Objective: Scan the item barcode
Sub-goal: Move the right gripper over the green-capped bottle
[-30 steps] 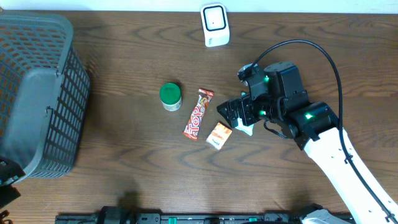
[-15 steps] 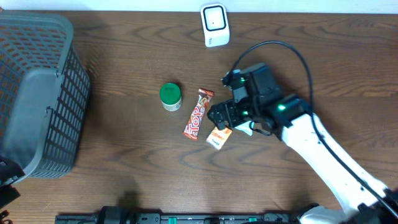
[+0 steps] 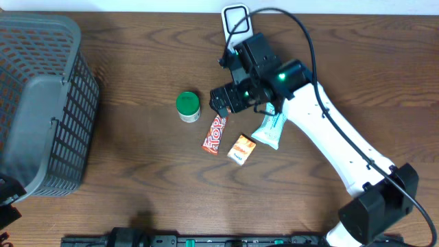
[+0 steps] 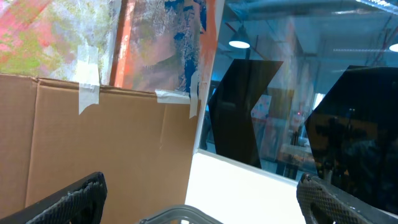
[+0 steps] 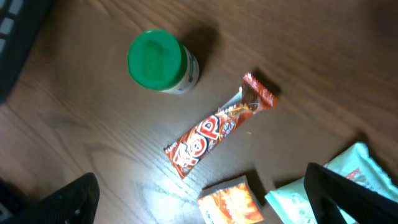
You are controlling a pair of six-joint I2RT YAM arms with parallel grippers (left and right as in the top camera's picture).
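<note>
Overhead, a grey plastic basket (image 3: 79,116) fills the left edge of the wooden table (image 3: 137,178). From the left wrist, the left gripper (image 4: 202,199) is spread wide with nothing between its fingers, facing cardboard and glass. Next stands a green-lidded jar (image 3: 187,106), upright, then a red candy bar (image 3: 215,130) lying flat at a slant. The right gripper (image 3: 221,104) hangs over the bar's upper end, jaws wide apart, holding nothing. Behind its arm is the white scanner (image 3: 236,19), partly hidden. An orange packet (image 3: 241,148) and a mint-green pouch (image 3: 269,129) lie just right of the bar.
</note>
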